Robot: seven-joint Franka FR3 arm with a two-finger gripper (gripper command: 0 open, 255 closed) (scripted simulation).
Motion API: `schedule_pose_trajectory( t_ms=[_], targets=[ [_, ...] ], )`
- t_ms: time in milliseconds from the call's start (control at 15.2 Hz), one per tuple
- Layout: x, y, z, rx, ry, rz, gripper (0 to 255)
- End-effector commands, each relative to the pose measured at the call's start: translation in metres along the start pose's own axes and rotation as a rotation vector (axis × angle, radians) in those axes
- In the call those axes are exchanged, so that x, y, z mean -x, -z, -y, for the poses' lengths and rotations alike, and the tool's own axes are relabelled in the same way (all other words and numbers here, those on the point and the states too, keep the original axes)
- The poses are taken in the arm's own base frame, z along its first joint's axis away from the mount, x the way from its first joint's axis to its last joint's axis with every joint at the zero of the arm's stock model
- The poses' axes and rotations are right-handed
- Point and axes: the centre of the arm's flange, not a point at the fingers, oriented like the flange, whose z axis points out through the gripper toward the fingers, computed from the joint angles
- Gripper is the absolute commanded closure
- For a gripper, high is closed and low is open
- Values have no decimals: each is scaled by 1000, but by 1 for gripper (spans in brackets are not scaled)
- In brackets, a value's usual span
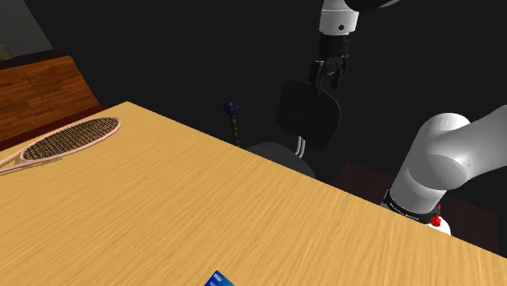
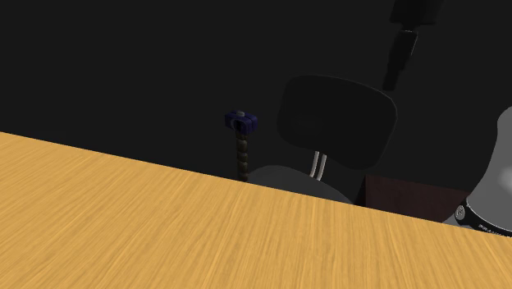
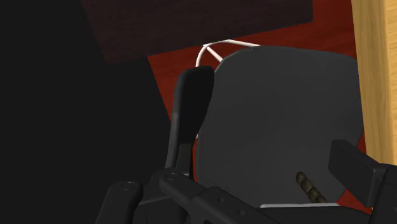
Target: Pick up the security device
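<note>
Nearest us a blue card (image 1: 218,279) pokes in at the near edge of the table (image 1: 162,203), a light wood-grain top, otherwise bare here. Far left on it lies a racket (image 1: 69,138), flat, well apart from everything else.

Moving right, the security device (image 1: 233,110) shows past the table's far edge: a small dark-blue block head on a thin segmented stem, upright, its lower end hidden behind the edge. It stands just left of the chair (image 1: 309,114), which has a black back and a grey seat; we can't tell what the device rests on.

We judge the device light and small. The head looks rigid, while the beaded stem may flex or swing, and it is thin enough to slip. The best hold is across the block head, or on the stem right under it.

Right again, the gripper (image 1: 325,81) hangs above the chair back with its fingers spread and nothing between them, well apart from the device.

Room: wood floor (image 1: 32,89) at the far left, black area behind
</note>
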Motion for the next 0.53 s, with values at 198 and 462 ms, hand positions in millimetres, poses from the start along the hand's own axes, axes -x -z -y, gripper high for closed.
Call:
schedule_pose_trajectory(
  t_ms=[198,462],
  targets=[
    [-30,-3,28,3,-5,12,0],
    [-71,-7,65,7,-12,28,0]
  ],
)
